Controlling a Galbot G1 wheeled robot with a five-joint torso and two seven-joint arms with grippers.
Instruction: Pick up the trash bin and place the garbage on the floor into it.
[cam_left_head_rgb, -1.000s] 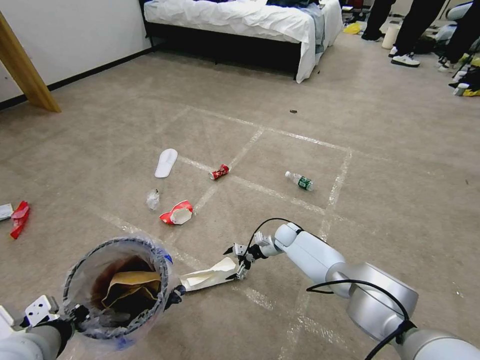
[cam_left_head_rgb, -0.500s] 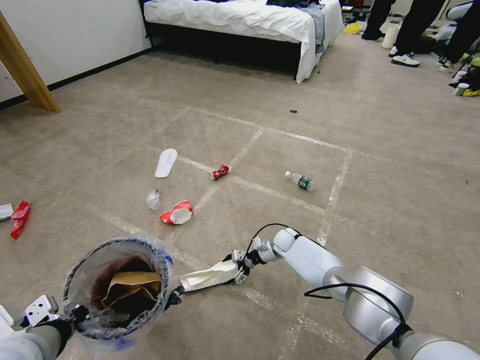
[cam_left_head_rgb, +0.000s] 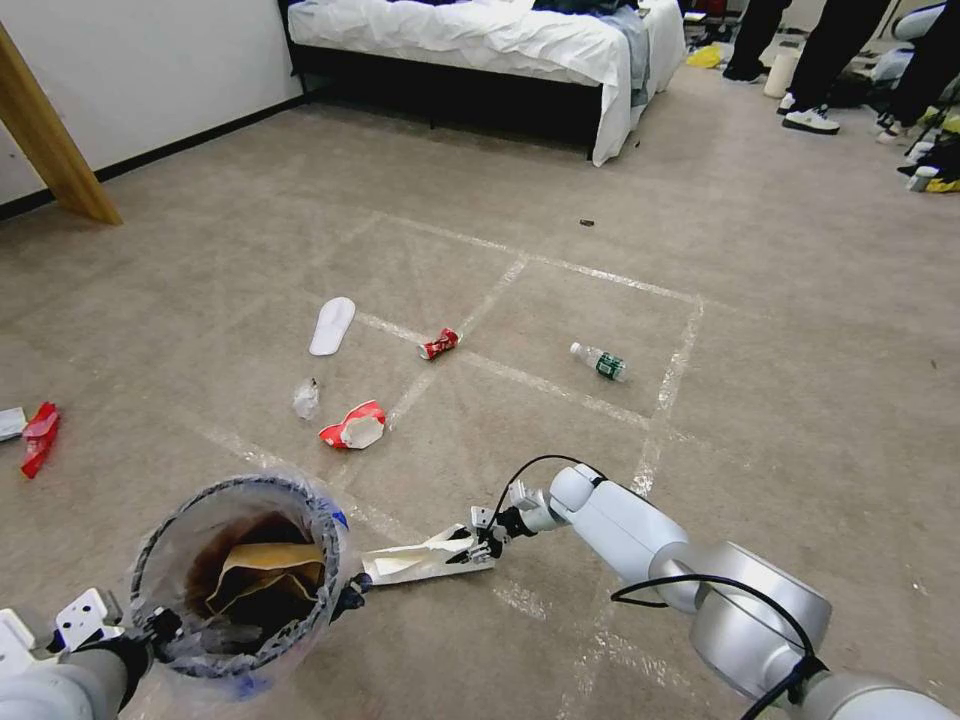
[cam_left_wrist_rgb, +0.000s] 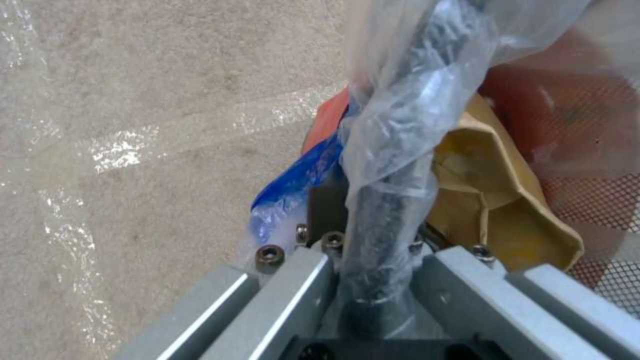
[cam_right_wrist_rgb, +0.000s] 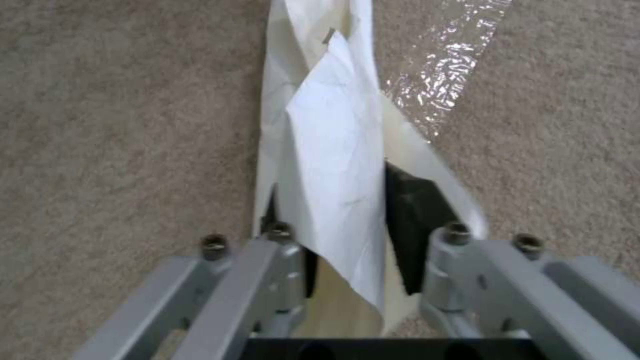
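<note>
The trash bin (cam_left_head_rgb: 150, 560), red with a crinkly clear liner, hangs low at my left, and my left gripper (cam_left_head_rgb: 160, 628) is shut on its rim (cam_left_wrist_rgb: 383, 210). A crumpled brown paper bag (cam_left_head_rgb: 262, 572) (cam_left_wrist_rgb: 507, 200) lies inside it. On the floor (cam_left_head_rgb: 780, 330) just right of the bin lies the folded white paper (cam_left_head_rgb: 415, 563) (cam_right_wrist_rgb: 333, 165). My right gripper (cam_left_head_rgb: 482, 542) is down on the paper's right end, its pads (cam_right_wrist_rgb: 407, 215) pressed against both sides of a raised fold. Farther off lie a crushed paper cup (cam_left_head_rgb: 352, 427), a red can (cam_left_head_rgb: 438, 344) and a green-labelled bottle (cam_left_head_rgb: 600, 362).
A clear wrapper (cam_left_head_rgb: 306, 398) and a white slipper (cam_left_head_rgb: 332, 325) lie beyond the cup, and a red wrapper (cam_left_head_rgb: 38, 437) lies at the far left. A bed (cam_left_head_rgb: 480, 40) stands at the back. A wooden beam (cam_left_head_rgb: 50, 140) leans at the left. People's legs (cam_left_head_rgb: 830, 60) stand at the back right.
My right gripper has come down from above the white paper onto its right end and its fingers have narrowed around the fold. The bin and left arm have barely moved.
</note>
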